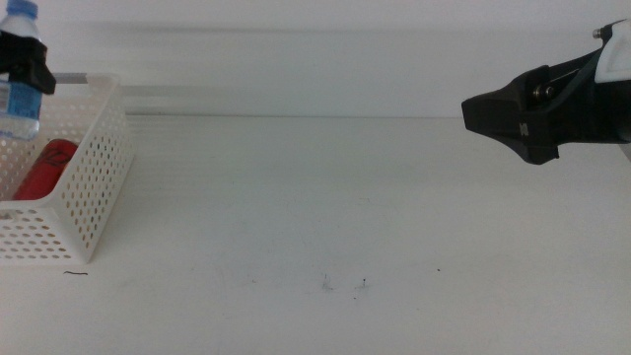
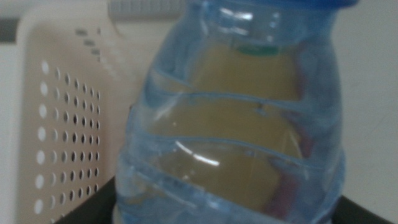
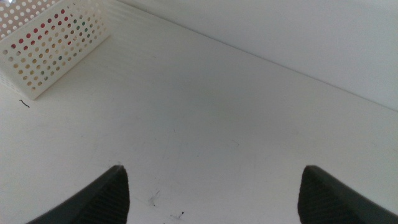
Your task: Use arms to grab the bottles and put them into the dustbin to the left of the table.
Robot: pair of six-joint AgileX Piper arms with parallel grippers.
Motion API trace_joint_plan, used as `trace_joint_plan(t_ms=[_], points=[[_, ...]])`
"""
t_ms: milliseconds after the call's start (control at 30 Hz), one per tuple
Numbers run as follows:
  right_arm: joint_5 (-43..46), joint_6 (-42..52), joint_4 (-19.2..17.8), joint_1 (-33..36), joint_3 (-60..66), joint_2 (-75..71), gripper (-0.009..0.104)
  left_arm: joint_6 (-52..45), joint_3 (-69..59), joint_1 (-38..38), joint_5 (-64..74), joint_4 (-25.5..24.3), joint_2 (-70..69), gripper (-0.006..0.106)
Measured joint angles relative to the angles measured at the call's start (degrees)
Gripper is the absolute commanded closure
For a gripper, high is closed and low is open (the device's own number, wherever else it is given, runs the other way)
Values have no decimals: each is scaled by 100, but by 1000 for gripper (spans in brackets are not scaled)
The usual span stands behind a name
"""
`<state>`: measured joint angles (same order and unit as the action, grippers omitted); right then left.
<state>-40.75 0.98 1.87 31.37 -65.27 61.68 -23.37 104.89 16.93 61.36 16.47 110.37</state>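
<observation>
At the bench's far left edge, my left gripper [image 1: 22, 61] hangs over the basket [image 1: 94, 182], its jaws clamped around the water bottle [image 1: 20, 104], which is upright and above the basket's open top. My left wrist view is filled by that bottle [image 2: 236, 118], with something yellowish showing through it from inside the basket, likely the tea bottle. The red can [image 1: 44, 168] already lies in the basket. The bench [image 1: 325, 207] bears only a few dark specks across its middle and front. My right gripper [image 1: 518, 123] waits raised over the far right edge, jaws spread wide and empty. I judge the job nearly finished: dropping this bottle looks like all that is left.
</observation>
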Motion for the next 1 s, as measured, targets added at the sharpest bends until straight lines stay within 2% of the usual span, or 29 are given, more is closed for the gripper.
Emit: trace_joint_plan(t_ms=[167,300,400,533,600,867,1000], points=[[0,0,0,0,0,0,11,137,11,13,164,-133,344,92],[0,0,0,0,0,0,11,215,11,13,342,-157,608,79],[0,0,0,0,0,0,11,239,11,13,409,-163,681,59],[0,0,0,0,0,0,11,239,11,13,418,-199,690,22],[0,0,0,0,0,0,11,264,11,13,431,-199,690,7],[0,0,0,0,0,0,11,419,56,2,777,-136,406,7],[0,0,0,0,0,0,11,645,56,-262,803,-548,-79,7]])
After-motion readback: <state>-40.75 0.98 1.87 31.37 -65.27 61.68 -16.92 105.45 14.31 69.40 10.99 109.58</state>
